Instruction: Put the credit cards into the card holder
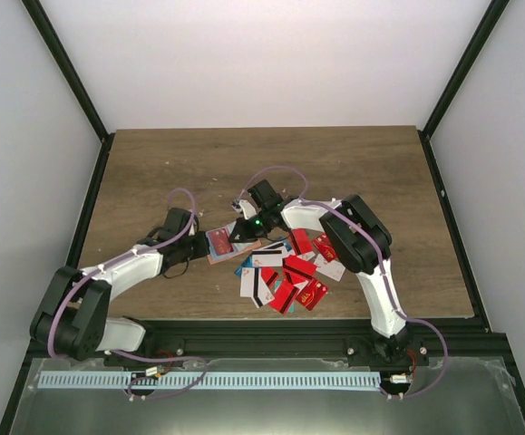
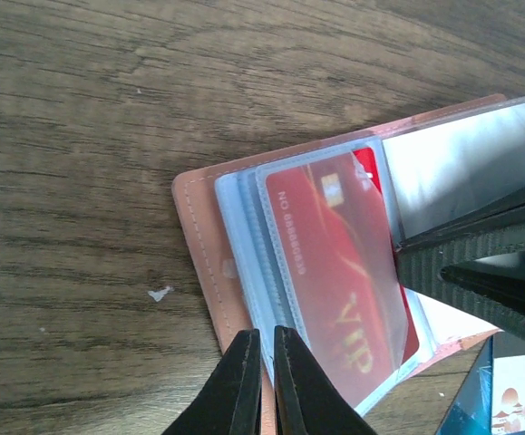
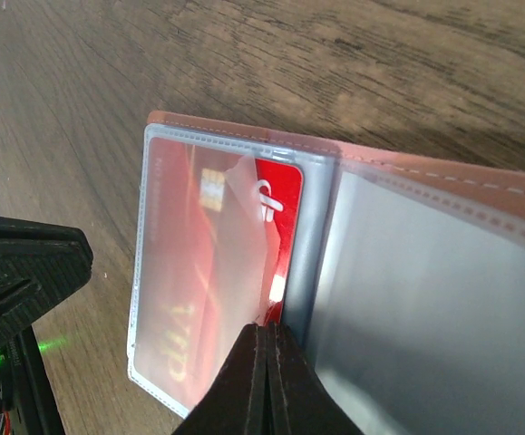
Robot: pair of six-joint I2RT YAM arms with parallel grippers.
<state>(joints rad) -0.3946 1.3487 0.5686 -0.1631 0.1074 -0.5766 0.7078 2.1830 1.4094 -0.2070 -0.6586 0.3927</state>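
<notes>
**Red card nearly seated in open holder**

The holder (image 2: 199,236) lies open on the table (image 1: 199,163), just left of the loose cards (image 1: 291,272), which sit heaped in front of the right arm; the left gripper (image 2: 262,362) has its jaws nearly together, just above the holder's left edge; a red card (image 3: 199,263) sits inside a clear sleeve (image 3: 425,299), one corner still bare; the right gripper (image 3: 267,362), jaws pressed together, touches that card's edge at the spine and hides part of the sleeves.
</notes>
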